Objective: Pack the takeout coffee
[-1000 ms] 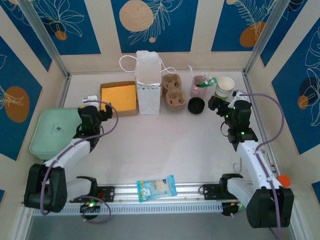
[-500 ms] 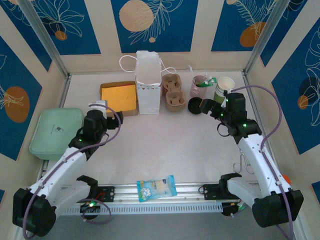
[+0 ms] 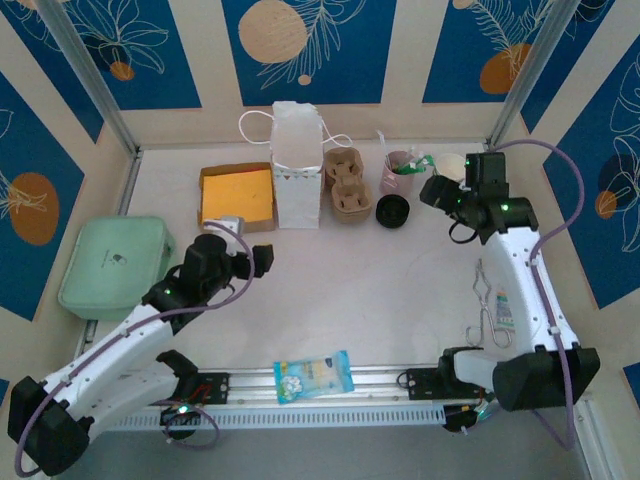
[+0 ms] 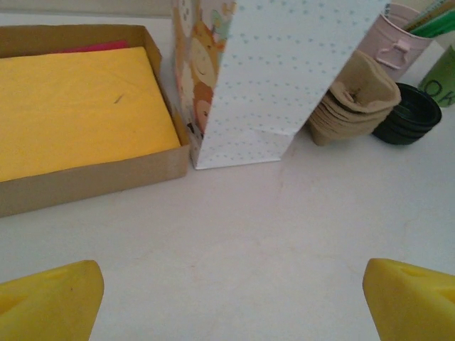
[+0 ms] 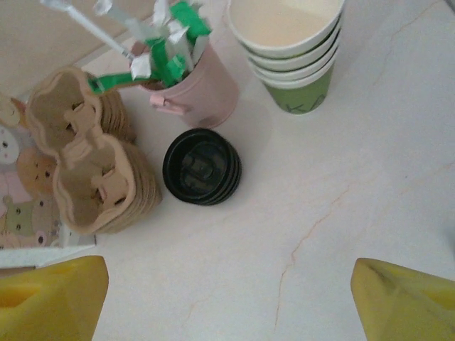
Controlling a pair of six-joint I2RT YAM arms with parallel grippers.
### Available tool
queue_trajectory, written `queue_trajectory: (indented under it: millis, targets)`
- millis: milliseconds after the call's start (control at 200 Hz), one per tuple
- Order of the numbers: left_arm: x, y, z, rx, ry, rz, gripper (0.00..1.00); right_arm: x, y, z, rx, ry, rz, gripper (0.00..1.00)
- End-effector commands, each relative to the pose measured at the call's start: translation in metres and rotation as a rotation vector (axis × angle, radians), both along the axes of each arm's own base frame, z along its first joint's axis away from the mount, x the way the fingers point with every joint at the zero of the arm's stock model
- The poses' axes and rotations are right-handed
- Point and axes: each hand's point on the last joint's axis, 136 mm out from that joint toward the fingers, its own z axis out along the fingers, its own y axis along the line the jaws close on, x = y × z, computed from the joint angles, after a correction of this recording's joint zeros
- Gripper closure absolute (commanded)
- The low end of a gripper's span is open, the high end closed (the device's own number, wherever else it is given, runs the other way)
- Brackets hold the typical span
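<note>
The takeout coffee [image 5: 291,42] is a stack of paper cups with white rims and green sides, standing at the back right; from above the top cup [image 3: 452,166] peeks out behind my right arm. A stack of brown pulp carriers [image 5: 85,153] [image 3: 347,185] lies left of it. My right gripper [image 5: 231,298] [image 3: 436,192] hovers open over bare table, just in front of the cups and the black lids [image 5: 202,166]. My left gripper [image 4: 234,298] [image 3: 256,258] is open over the table, in front of the white paper bag [image 4: 277,71]. Neither holds anything.
A pink cup [image 5: 192,89] of stirrers and packets stands between carriers and coffee cups. A cardboard box with yellow paper [image 3: 237,197] sits left of the bag [image 3: 297,165]. A green container [image 3: 110,265] lies far left, tongs [image 3: 490,310] at right, a snack packet [image 3: 313,375] on the front rail.
My left arm has swung from the green container right toward the table's middle. My right gripper has risen a little and turned, staying near the cups.
</note>
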Motion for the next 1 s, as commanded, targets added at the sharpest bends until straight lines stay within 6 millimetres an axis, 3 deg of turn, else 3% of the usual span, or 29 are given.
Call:
queue_trajectory:
  millis: [0,485,996]
  targets:
    - [-0.008,-0.008,-0.002,-0.034,0.010,-0.030,0.06,0.001,-0.010,0.000,0.013,0.067,-0.009,0.11]
    - [-0.021,-0.013,-0.014,-0.088,0.039,-0.063,0.07,0.045,-0.053,0.002,0.053,0.144,-0.163,0.17]
    - [-0.037,-0.002,-0.023,-0.107,0.061,-0.056,0.07,0.074,-0.067,0.005,0.064,0.167,-0.187,0.24]
